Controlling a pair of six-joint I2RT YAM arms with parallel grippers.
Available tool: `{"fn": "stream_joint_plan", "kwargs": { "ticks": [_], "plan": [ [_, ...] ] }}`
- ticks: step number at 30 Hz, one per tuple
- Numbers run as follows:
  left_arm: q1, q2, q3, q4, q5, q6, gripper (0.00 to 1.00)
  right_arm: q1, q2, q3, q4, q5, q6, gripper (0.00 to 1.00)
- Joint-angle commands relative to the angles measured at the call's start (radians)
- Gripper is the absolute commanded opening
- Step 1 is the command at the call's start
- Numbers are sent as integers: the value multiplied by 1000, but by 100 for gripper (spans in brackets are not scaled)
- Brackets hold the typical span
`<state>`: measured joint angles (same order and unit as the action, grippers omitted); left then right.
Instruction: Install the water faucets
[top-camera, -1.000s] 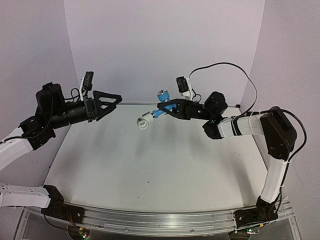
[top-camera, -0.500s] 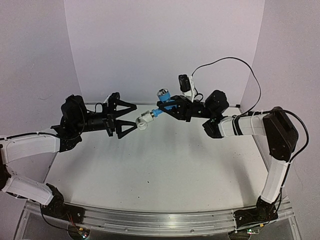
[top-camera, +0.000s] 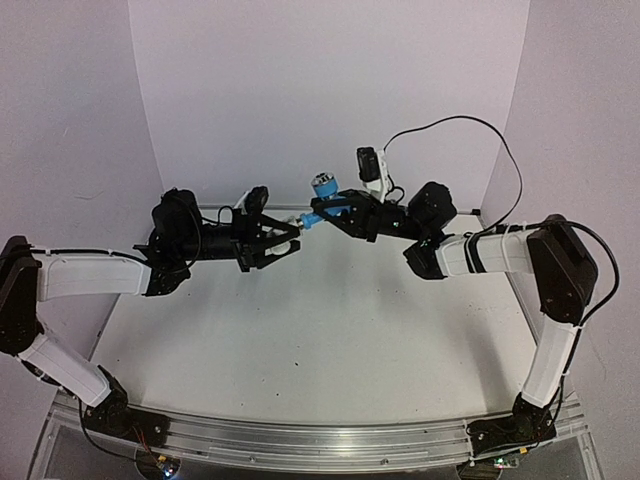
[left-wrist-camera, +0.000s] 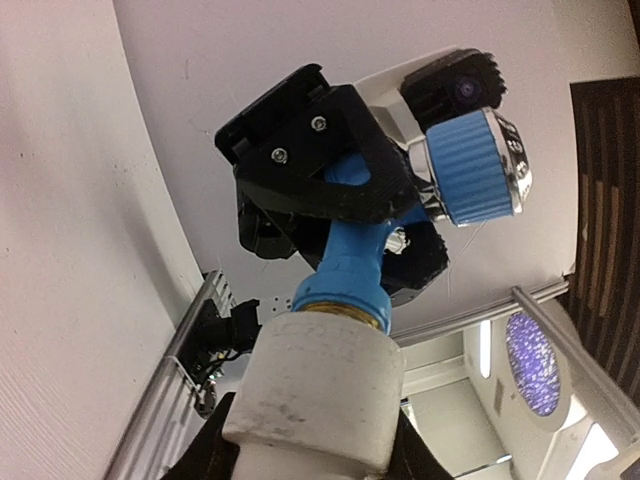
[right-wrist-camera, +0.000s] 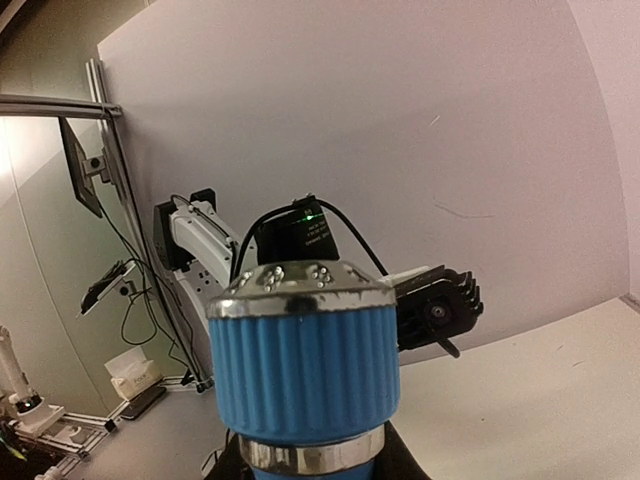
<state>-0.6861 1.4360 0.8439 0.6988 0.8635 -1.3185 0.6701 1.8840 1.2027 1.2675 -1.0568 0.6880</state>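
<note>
The blue T-shaped tap (top-camera: 314, 216) hangs in the air above the back of the table, its ribbed blue knob (top-camera: 322, 185) pointing up. My right gripper (top-camera: 325, 212) is shut on the tap's body. In the right wrist view the knob (right-wrist-camera: 300, 370) with its silver cap fills the foreground above my right gripper (right-wrist-camera: 310, 465). The white cylindrical fitting (left-wrist-camera: 320, 390) sits on the tap's lower end (left-wrist-camera: 350, 260), joined at a brass ring. My left gripper (left-wrist-camera: 315, 455) is shut on the fitting, one black finger on each side. From above, my left gripper (top-camera: 290, 238) meets the right one tip to tip.
The white table (top-camera: 320, 330) lies below both grippers, with white walls at the back and sides. A metal rail (top-camera: 320, 440) runs along the near edge. A black cable (top-camera: 450, 130) loops above the right arm.
My left arm swung right from the left wall to the white fitting and shut its wide-open jaws on it. The right gripper kept the tap nearly still.
</note>
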Motion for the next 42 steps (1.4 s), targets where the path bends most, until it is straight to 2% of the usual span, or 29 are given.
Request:
{"fn": "stream_joint_plan", "kwargs": {
  "ticks": [1, 3, 4, 5, 7, 10, 12, 15, 16, 17, 18, 19, 20, 21, 23, 27, 31, 34, 36, 42],
  "plan": [
    [3, 12, 68, 88, 14, 188, 12, 3, -135, -35, -160, 203, -6, 0],
    [17, 14, 70, 48, -46, 324, 5, 26, -219, -36, -439, 349, -72, 0],
    [29, 13, 75, 11, -86, 439, 3, 43, -256, -9, -698, 488, -119, 0],
    [33, 12, 84, -57, -161, 550, 1, 67, -281, 31, -872, 595, -140, 0],
    [36, 29, 129, -167, -308, 794, 0, 86, -311, 98, -1137, 764, -98, 0],
    [40, 92, 190, -187, -431, 1102, 0, 91, -383, 34, -1195, 809, 73, 0],
    [41, 146, 246, -180, -422, 1259, 0, 92, -424, -9, -1182, 795, 156, 0],
    [52, 212, 314, -179, -367, 1390, 0, 92, -476, -26, -1180, 799, 237, 0],
    [58, 225, 331, -180, -333, 1388, 0, 92, -488, -13, -1182, 786, 221, 6],
    [67, 232, 345, -181, -300, 1377, 0, 92, -498, 0, -1189, 774, 199, 16],
    [78, 235, 354, -182, -263, 1353, 0, 91, -510, 11, -1204, 770, 172, 31],
    [89, 237, 359, -183, -229, 1303, 0, 91, -525, 16, -1212, 767, 116, 52],
    [106, 238, 362, -184, -176, 1250, 0, 90, -543, 18, -1224, 773, 48, 68],
    [124, 239, 362, -187, -121, 1201, 0, 89, -561, 21, -1247, 789, -28, 80],
    [151, 241, 354, -196, -22, 1098, 0, 88, -608, 21, -1308, 826, -220, 95],
    [167, 239, 296, -202, 140, 870, 0, 88, -684, -17, -1366, 838, -744, 98],
    [166, 199, 191, -202, 285, 710, 0, 88, -721, -99, -1355, 806, -1241, 98],
    [165, 164, 123, -202, 411, 630, 0, 89, -712, -173, -1321, 686, -1659, 98],
    [165, 117, 74, -202, 454, 616, 0, 89, -668, -131, -1293, 669, -1744, 98],
    [165, 30, 14, -203, 519, 577, 0, 115, -556, -23, -1325, 457, -1783, 98]
  ]
}}
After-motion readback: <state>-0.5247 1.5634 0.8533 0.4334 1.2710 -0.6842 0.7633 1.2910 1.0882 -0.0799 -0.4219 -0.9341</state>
